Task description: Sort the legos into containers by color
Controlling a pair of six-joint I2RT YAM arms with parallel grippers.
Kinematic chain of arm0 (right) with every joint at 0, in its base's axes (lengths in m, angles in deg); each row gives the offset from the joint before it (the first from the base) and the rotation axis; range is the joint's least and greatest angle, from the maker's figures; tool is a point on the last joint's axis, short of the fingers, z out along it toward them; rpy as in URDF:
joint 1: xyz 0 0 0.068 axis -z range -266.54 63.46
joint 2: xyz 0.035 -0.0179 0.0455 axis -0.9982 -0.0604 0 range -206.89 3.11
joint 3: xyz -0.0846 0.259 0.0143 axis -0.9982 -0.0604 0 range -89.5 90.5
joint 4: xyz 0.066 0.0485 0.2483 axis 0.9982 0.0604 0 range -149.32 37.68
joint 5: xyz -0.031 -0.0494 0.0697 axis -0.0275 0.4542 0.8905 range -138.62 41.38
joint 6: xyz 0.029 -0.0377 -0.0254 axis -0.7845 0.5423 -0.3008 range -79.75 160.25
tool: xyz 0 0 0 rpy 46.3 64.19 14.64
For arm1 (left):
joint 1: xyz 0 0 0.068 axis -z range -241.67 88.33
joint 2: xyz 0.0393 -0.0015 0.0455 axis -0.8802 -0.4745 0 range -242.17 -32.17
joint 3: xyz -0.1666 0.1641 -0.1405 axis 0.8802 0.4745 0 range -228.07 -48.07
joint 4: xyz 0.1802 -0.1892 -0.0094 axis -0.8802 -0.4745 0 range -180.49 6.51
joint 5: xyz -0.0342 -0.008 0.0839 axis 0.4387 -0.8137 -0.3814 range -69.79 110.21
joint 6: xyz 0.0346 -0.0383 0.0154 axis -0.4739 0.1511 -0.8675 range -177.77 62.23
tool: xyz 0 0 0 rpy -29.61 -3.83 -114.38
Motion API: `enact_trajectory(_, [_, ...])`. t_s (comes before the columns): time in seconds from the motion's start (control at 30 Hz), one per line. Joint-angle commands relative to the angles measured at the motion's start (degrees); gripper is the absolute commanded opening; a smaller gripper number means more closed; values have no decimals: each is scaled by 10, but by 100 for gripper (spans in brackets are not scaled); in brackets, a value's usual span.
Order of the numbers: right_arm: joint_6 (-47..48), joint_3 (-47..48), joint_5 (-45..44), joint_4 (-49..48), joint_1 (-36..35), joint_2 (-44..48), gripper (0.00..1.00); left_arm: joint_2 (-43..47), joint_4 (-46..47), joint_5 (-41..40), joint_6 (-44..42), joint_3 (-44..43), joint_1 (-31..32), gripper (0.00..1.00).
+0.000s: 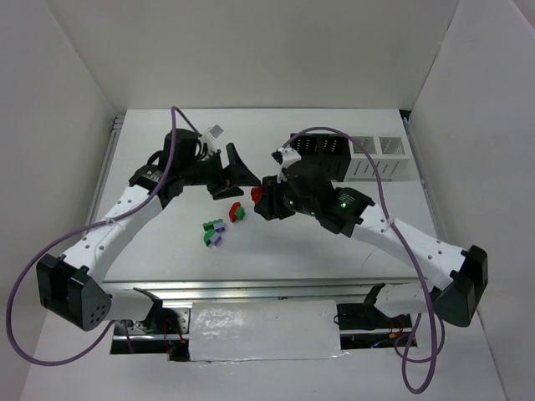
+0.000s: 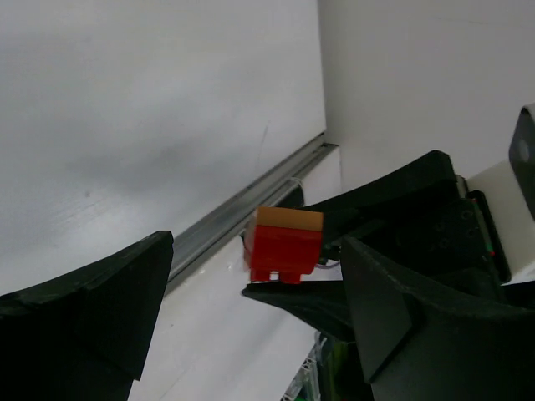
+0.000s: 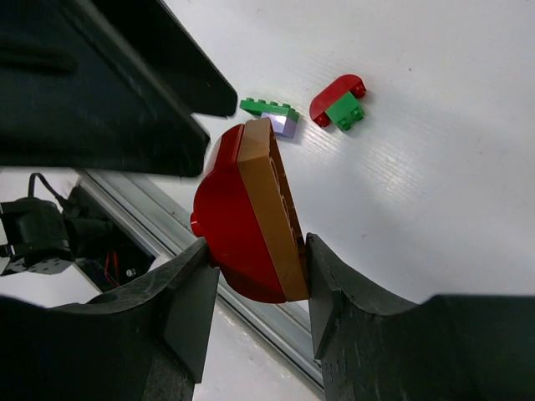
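The right end effector [image 3: 255, 259] clamps a stacked red-and-brown lego pair [image 3: 251, 200], seam parallel to its fingers [image 3: 180, 309]. The left end effector [image 2: 255, 259], spread open, faces it: the pair sits dead ahead between its fingertips [image 2: 125, 284], not touching.

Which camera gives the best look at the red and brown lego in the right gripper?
Right wrist: the red and brown lego sits close up, clamped in the right gripper, both layers clear. Left wrist shows it smaller, end-on. Top shows just a red speck.
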Motion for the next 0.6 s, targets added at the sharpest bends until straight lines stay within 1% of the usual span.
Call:
enact_trajectory(0.0, [18, 19, -9, 14, 3, 16, 7, -17, 74, 62, 57, -24, 21, 93])
enact_trajectory(0.1, [17, 26, -25, 21, 3, 25, 7, -27, 92, 66, 73, -16, 34, 90])
enact_trajectory(0.17, [14, 33, -44, 32, 4, 23, 7, -32, 107, 70, 81, -6, 45, 86])
enact_trajectory(0.2, [11, 34, -51, 34, 5, 24, 7, -34, 108, 69, 83, -3, 52, 82])
enact_trajectory(0.27, [6, 34, -56, 34, 9, 26, 7, -39, 111, 70, 83, 1, 59, 78])
enact_trajectory(0.3, [4, 34, -55, 34, 10, 27, 7, -42, 114, 70, 84, 3, 65, 72])
enact_trajectory(0.37, [1, 34, -51, 29, 10, 27, 7, -46, 123, 72, 88, 7, 69, 62])
enact_trajectory(0.4, [-1, 34, -50, 29, 10, 27, 7, -48, 125, 73, 88, 8, 73, 50])
enact_trajectory(0.43, [-4, 34, -49, 27, 11, 26, 7, -50, 126, 71, 89, 8, 76, 46])
enact_trajectory(0.53, [-8, 38, -38, 21, 11, 23, 7, -56, 138, 74, 92, 8, 81, 42])
enact_trajectory(0.57, [-10, 40, -31, 19, 12, 24, 7, -58, 148, 78, 92, 9, 83, 23])
